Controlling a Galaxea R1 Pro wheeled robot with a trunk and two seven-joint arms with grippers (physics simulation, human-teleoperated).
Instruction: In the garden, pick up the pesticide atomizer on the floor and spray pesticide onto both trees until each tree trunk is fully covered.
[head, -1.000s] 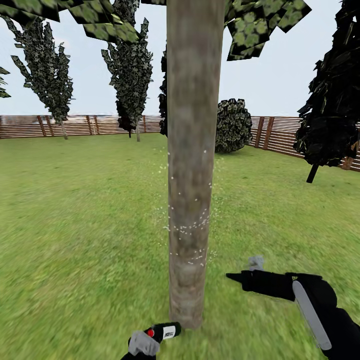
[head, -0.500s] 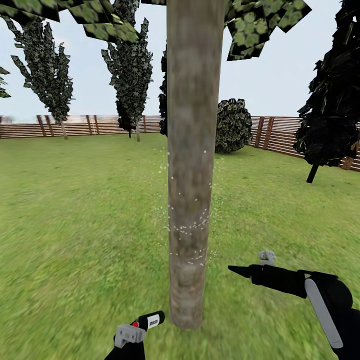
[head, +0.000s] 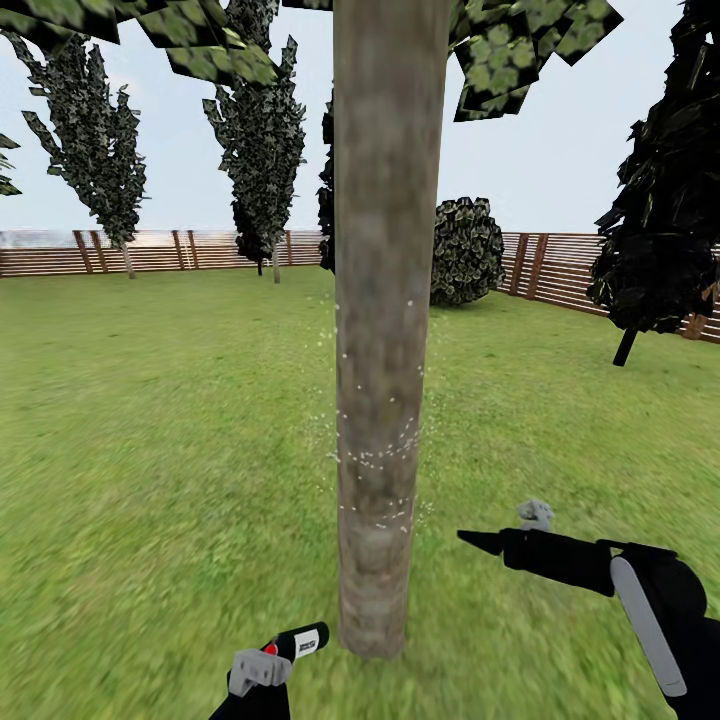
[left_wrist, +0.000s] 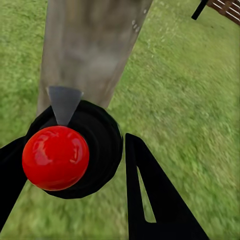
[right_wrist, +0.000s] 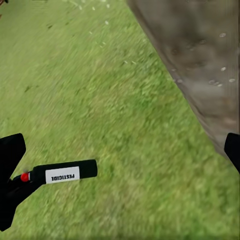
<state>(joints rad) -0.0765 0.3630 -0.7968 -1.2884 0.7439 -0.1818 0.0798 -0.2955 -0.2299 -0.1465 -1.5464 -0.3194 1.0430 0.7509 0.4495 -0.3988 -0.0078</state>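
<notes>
The thick grey-brown tree trunk (head: 385, 330) rises straight ahead, with white pesticide specks (head: 378, 455) dotted over its lower part. My left gripper (head: 272, 652) is low and just left of the trunk's base, shut on the pesticide atomizer (head: 303, 640), a black sprayer with a white label and a red cap. The left wrist view has the atomizer's red cap (left_wrist: 55, 157) between the black fingers (left_wrist: 150, 200), aimed at the trunk (left_wrist: 90, 45). To the trunk's right my right gripper (head: 478, 542) hangs open and empty. From the right wrist, the atomizer (right_wrist: 62, 172) lies over grass beside the trunk (right_wrist: 200, 65).
Green lawn (head: 150, 450) spreads all round, bounded by a brown slatted fence (head: 150, 250). Dark thin-stemmed trees (head: 255, 140) stand by the far fence, a dark round bush (head: 465, 250) behind the trunk, and another dark tree (head: 660, 220) at the right.
Over the last second my left gripper with the atomizer shifted left, away from the trunk's base, and my right gripper drifted slightly right. Both have stayed still for half a second.
</notes>
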